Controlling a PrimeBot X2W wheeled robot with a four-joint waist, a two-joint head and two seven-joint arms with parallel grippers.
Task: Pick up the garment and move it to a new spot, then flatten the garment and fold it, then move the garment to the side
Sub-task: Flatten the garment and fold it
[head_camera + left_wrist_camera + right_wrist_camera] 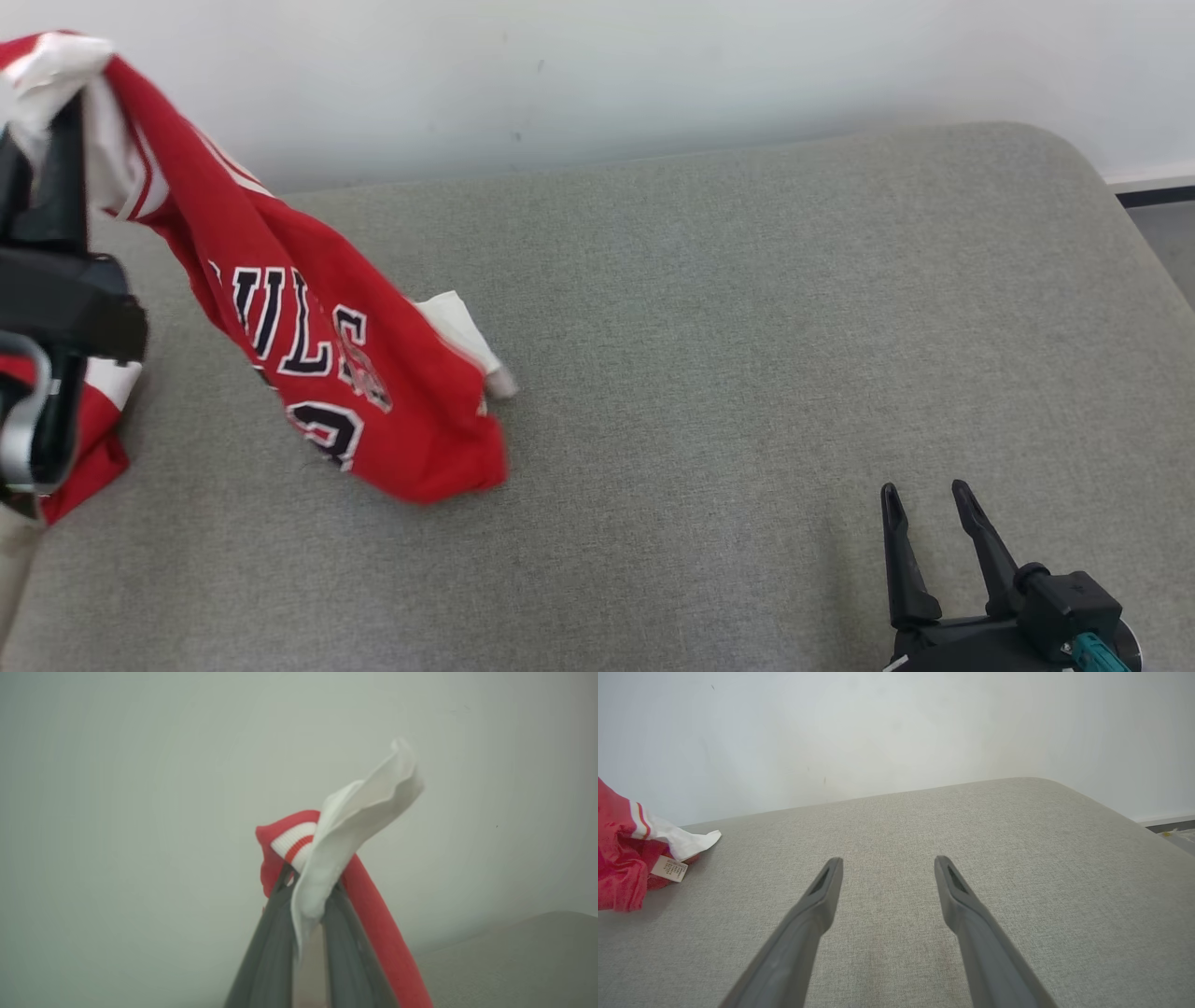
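Red jersey (317, 373) hangs off the left hand (308, 882), which is clamped tight on its white-and-red trim edge, raised over the back left corner of the grey cushion (747, 327). The long axis slopes from that grip down and right toward the cushion's middle. The lower end looks to touch the cushion left of centre, with a care label (669, 869) showing there. Right hand (924, 495) sits at the front right edge, fingers spread wide, holding nothing, pointing toward the back edge. The jersey lies well apart from it, off to its left. Judgement: the left arm carries the move, and the bare cushion to the right is the likely new spot.
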